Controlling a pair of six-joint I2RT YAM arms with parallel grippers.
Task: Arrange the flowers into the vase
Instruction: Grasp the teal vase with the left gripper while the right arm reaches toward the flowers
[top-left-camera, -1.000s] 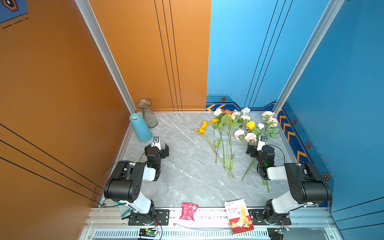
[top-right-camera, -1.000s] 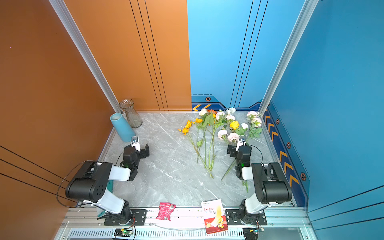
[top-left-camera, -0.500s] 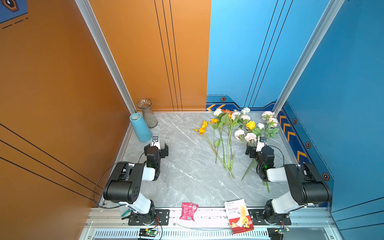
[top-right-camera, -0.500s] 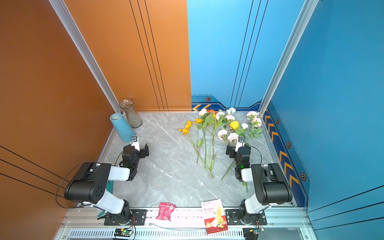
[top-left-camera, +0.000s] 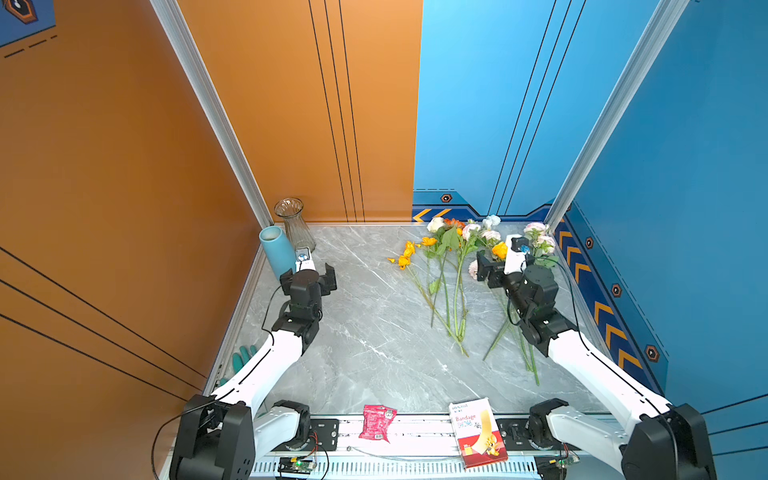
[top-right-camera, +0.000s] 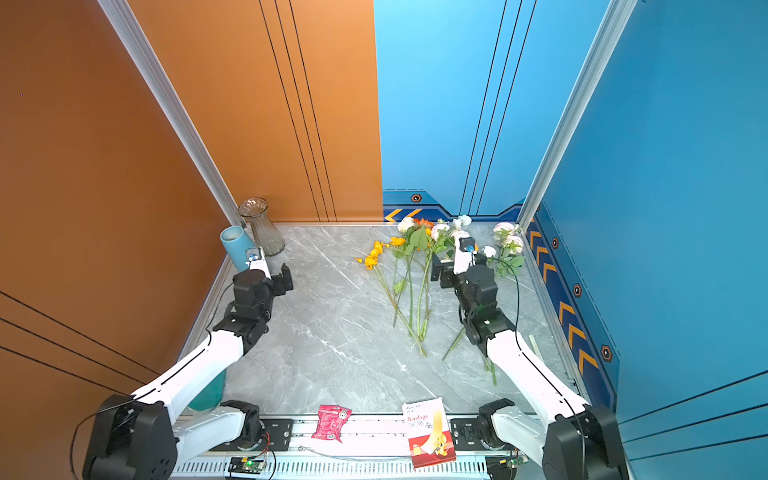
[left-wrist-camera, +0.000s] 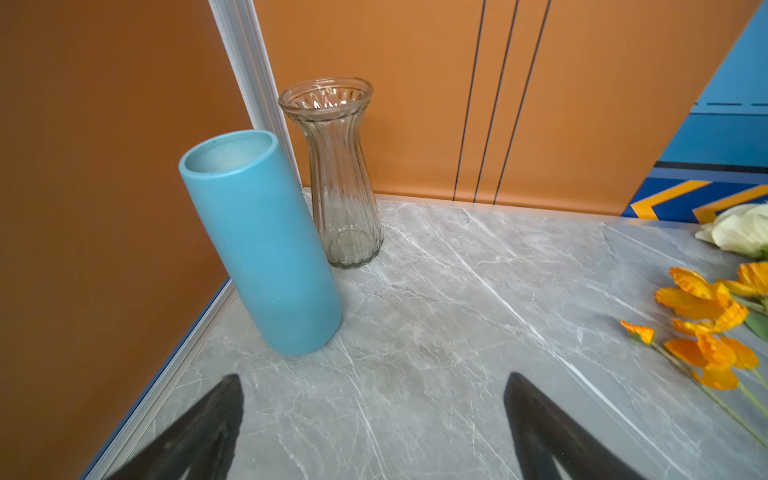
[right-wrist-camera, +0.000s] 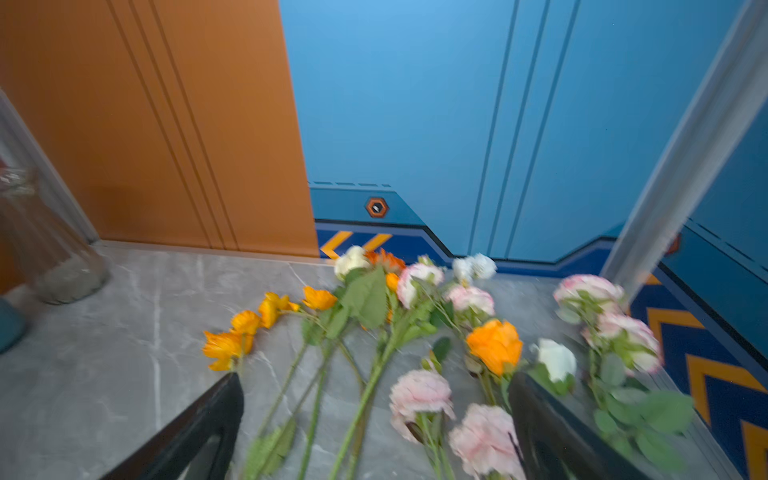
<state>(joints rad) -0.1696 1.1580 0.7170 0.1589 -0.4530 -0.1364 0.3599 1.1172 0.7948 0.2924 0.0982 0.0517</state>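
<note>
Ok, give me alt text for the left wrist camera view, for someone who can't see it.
A blue cylindrical vase and a ribbed clear glass vase, both empty, stand in the corner of a grey marble table. The open, empty left gripper points toward them; orange poppies and a cream rose lie off to the side.

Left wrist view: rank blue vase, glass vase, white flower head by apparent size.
1. blue vase: largest, but it stands nearer the camera, so its lead over the glass one is unsure.
2. glass vase.
3. white flower head: smallest, partly cut off by the picture's edge.
</note>
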